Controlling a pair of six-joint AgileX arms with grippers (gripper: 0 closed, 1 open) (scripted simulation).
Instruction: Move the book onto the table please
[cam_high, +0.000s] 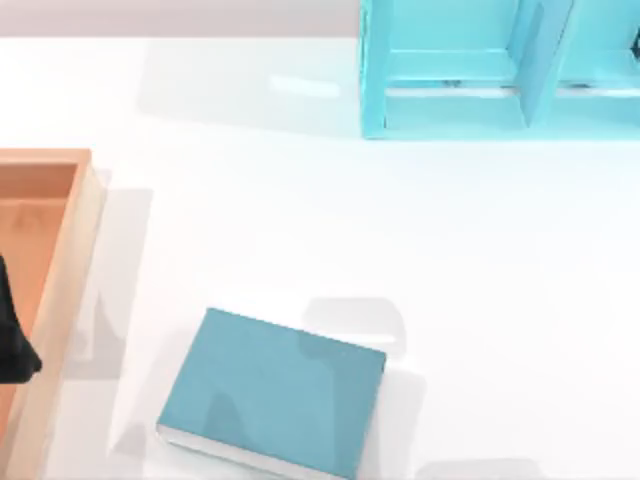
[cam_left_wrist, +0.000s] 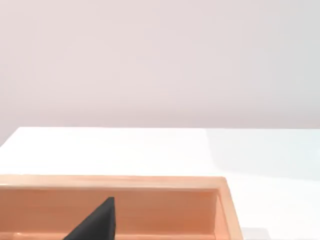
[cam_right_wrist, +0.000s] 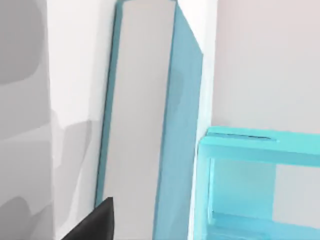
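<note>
On the table (cam_high: 480, 260), the book (cam_high: 275, 390) lies flat, its near edge cut off

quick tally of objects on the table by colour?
Teal-blue: 1, the book, lying flat on the table.
Light blue: 1, the shelf at the far edge.
Orange-brown: 1, the wooden tray at the left edge, left gripper over it.
Total: 3
</note>
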